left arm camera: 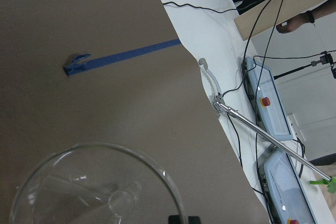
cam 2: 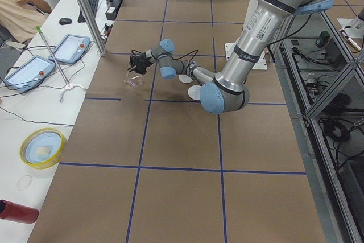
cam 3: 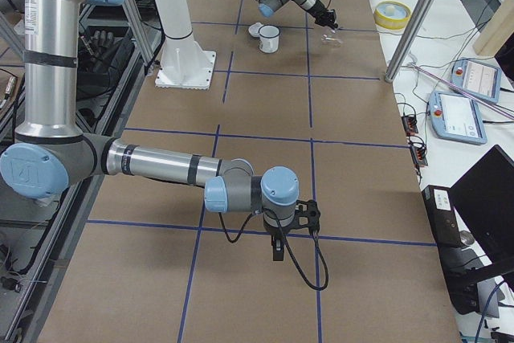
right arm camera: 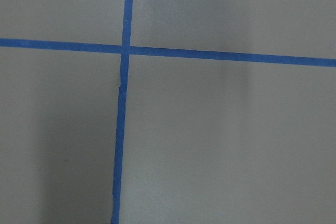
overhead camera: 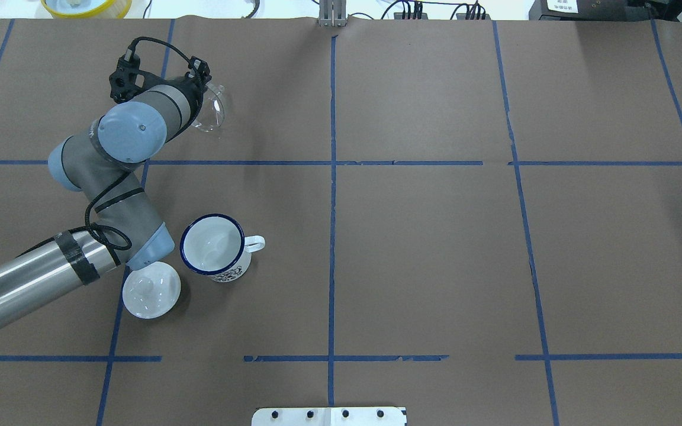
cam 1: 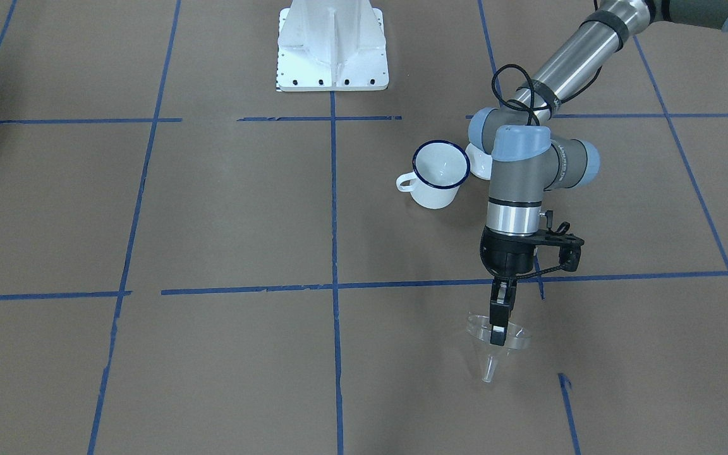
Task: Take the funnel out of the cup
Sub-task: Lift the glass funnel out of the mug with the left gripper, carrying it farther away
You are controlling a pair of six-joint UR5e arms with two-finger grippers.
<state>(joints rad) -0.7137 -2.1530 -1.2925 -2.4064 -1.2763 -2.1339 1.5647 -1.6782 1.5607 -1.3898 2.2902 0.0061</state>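
The clear funnel [cam 1: 495, 346] is out of the cup, its rim between the opening fingers of my left gripper [cam 1: 498, 330]. It rests on the table, spout pointing away from the robot, far from the base. It also shows in the overhead view [overhead camera: 212, 110] and, as a round rim, in the left wrist view [left arm camera: 94, 187]. The white mug with a blue rim [cam 1: 440, 174] stands upright and empty behind the gripper, near the left arm's wrist. My right gripper [cam 3: 277, 247] shows only in the exterior right view, low over the table; I cannot tell whether it is open.
A round white knobbed lid [overhead camera: 151, 290] lies beside the mug, next to the left arm's forearm. The robot's white base plate [cam 1: 332, 47] is at the table's near edge. Beyond the far edge are a metal rod [left arm camera: 268, 135] and operator pendants [cam 2: 68, 49].
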